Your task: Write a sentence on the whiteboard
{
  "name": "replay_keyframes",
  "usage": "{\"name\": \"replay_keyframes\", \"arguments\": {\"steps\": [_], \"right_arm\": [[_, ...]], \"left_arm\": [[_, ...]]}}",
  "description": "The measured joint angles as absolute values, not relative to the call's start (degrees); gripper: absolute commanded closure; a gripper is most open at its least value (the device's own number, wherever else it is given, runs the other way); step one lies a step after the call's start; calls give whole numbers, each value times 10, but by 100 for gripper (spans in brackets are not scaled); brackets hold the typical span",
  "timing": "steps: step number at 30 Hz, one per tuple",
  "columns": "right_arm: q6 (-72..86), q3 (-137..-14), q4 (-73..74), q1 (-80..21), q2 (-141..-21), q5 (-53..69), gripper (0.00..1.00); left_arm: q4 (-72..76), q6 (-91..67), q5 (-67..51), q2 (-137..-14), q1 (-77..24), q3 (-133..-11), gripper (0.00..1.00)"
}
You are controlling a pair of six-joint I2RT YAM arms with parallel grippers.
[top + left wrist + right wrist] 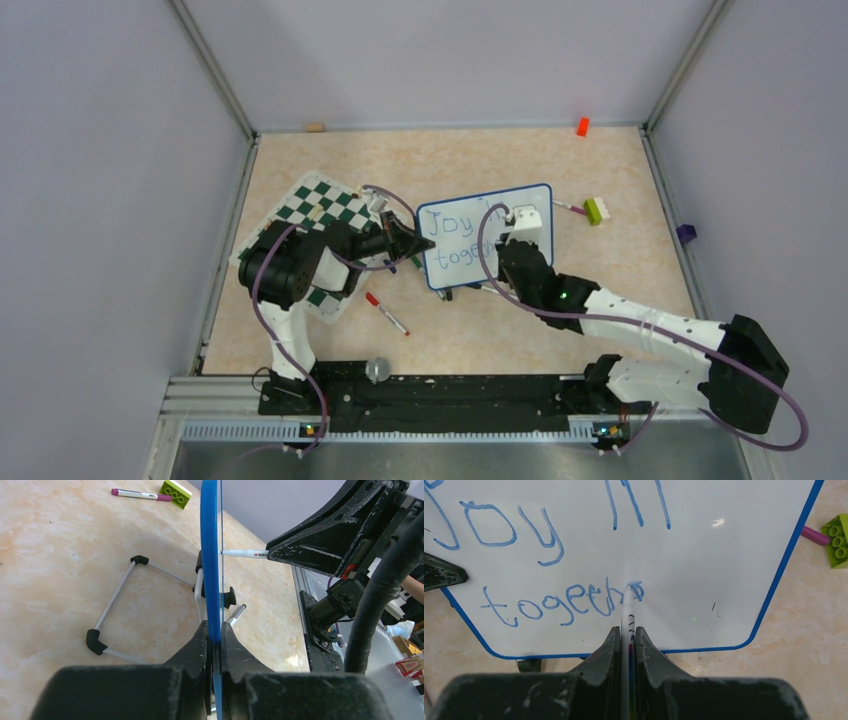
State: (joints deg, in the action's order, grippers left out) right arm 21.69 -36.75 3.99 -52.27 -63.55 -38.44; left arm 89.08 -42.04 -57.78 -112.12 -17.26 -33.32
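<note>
On the lower line of the sentence (555, 605), the right gripper (625, 630), clamped on the marker (626, 612), seemingly presses its tip after "togeth". Bare whiteboard (724, 580) lies rightward, with the left gripper (215, 635) pinching its frame.

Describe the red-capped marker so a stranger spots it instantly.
Find the checkered chess mat on the left. The red-capped marker lies loose off its near right corner. Only it has a red cap; the magenta marker lies by the green brick.
</note>
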Motion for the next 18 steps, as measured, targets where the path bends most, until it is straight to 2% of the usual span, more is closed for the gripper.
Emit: {"name": "replay_keyframes", "arguments": {"steps": [18], "right_arm": [[248,-345,73,-523,-623,-387,100]], "left_arm": [[891,-420,-578,-1121,-172,-333,100]]}}
